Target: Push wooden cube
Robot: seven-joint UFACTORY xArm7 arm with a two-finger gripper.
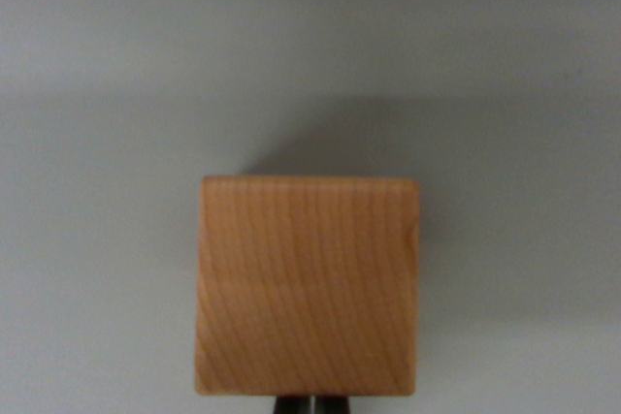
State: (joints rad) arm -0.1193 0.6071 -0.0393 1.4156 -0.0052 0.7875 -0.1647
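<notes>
1. Hand (310, 404): only two dark finger tips show, at the bottom edge of the wrist view, just below the cube's lower edge. They stand side by side with a thin pale slit between them, so the tips look pressed nearly together; they pinch nothing that can be seen. Whether they touch the cube cannot be told, since the cube's edge meets them right where they enter the picture.

2. Bench (97, 94): a plain pale grey surface fills the whole view around the cube. It is slightly darker across a broad band in the upper middle and lighter toward the bottom.

3. Cube (308, 283): the wooden cube sits on the bench in the lower middle of the view, square to the camera, its upper edge about halfway down and its lower edge near the bottom. The face that shows is light orange-brown with fine grain lines running mostly up and down, bending into a curve across the lower half. Its corners are slightly rounded.

4. Shadow (330, 138): a soft dark patch lies on the bench just above the cube's upper edge, leaning toward the wrist view's right, blurred at its borders.
</notes>
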